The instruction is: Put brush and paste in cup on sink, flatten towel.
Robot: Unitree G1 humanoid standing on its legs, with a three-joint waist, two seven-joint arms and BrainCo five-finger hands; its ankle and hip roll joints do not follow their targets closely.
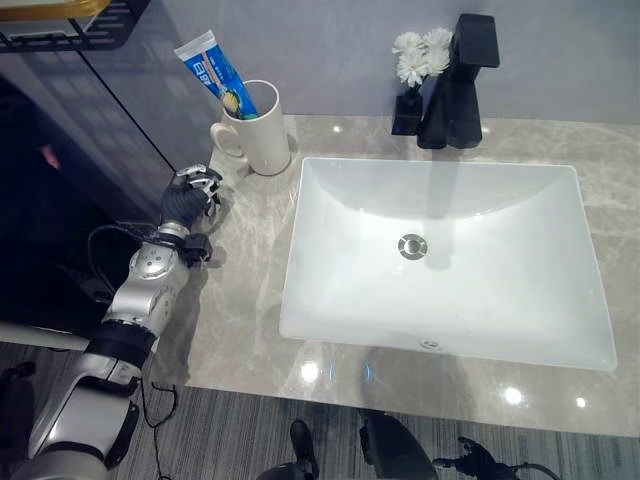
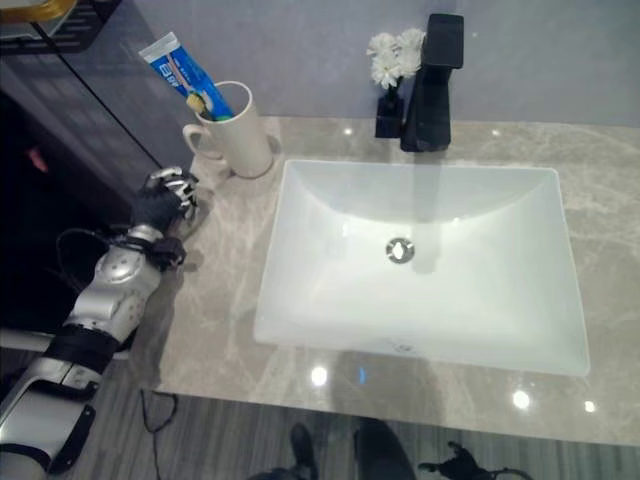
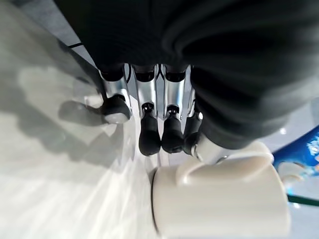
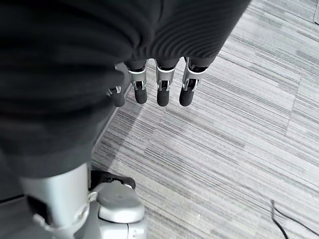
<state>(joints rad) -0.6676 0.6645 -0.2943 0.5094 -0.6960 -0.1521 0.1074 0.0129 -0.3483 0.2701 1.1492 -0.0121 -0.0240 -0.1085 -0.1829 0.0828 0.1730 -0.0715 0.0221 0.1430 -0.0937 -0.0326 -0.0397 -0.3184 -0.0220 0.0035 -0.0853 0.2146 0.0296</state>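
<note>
A cream cup [image 1: 258, 130] with a handle stands on the marble counter [image 1: 240, 300], just left of the sink's [image 1: 560, 175] back corner. A blue toothpaste tube [image 1: 213, 68] leans out of the cup, and a toothbrush head [image 1: 233, 100] with yellow bristles shows inside it. My left hand [image 1: 190, 196] rests low over the counter a little in front and left of the cup, fingers curled and empty. In the left wrist view its fingertips [image 3: 149, 137] point past the cup's handle [image 3: 219, 167]. My right hand [image 4: 159, 89] hangs over the striped floor, fingers relaxed and holding nothing.
A black faucet [image 1: 460, 85] stands behind the white basin, with a small black vase of white flowers [image 1: 418, 60] to its left. A dark shelf [image 1: 60, 25] juts out at the upper left. The counter's left edge runs beside my left forearm.
</note>
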